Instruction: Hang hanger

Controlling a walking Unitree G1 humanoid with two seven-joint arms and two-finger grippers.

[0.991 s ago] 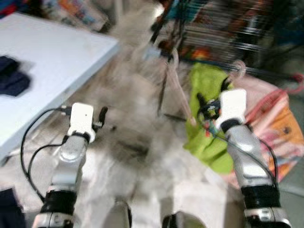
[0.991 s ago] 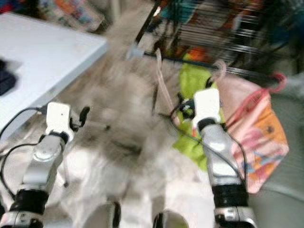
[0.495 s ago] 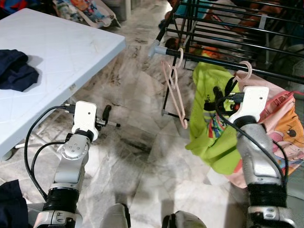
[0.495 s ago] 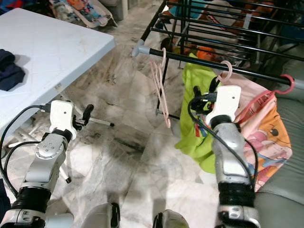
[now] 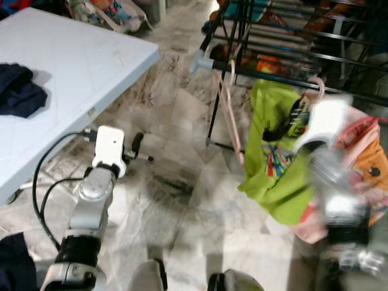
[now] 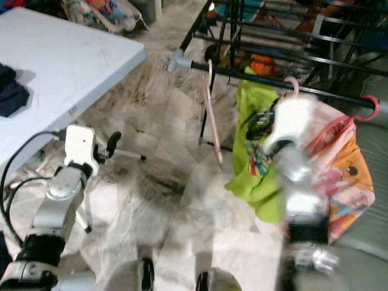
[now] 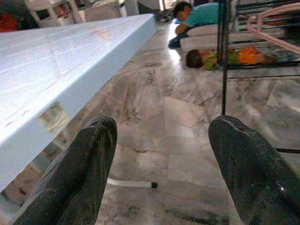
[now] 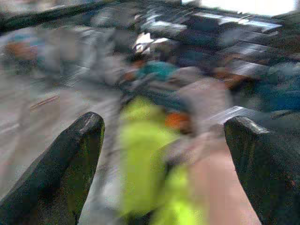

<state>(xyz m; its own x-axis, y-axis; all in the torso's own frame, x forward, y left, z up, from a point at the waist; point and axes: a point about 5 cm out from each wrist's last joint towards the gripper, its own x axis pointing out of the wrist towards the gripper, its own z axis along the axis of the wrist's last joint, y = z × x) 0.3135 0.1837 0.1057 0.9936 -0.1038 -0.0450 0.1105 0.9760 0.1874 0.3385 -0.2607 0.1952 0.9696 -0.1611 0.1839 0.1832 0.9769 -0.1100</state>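
Note:
An empty pink hanger [image 5: 229, 103] hangs on the black rail [image 5: 267, 74] of a drying rack, near the rail's grey end cap [image 5: 203, 62]. Beside it a green garment [image 5: 273, 157] hangs on another pink hanger hook [image 5: 316, 85]. My right gripper [image 5: 284, 121] is blurred, just in front of the green garment's top, and its wrist view shows the right gripper [image 8: 164, 123] open with nothing held. My left gripper [image 5: 137, 145] hovers at about table-top height beside the table, and the left wrist view shows the left gripper [image 7: 163, 124] open and empty.
A white table [image 5: 73, 60] stands to the left with a dark navy cloth [image 5: 21, 91] on it. A pink and orange garment [image 6: 342, 163] hangs right of the green one. A grey cushion [image 6: 367, 242] sits at the right edge. Marble floor [image 5: 182, 182] lies between table and rack.
The right arm has gone blurred and lifted a little beside the green garment. The left arm has barely moved. The pink hanger stays on the rail.

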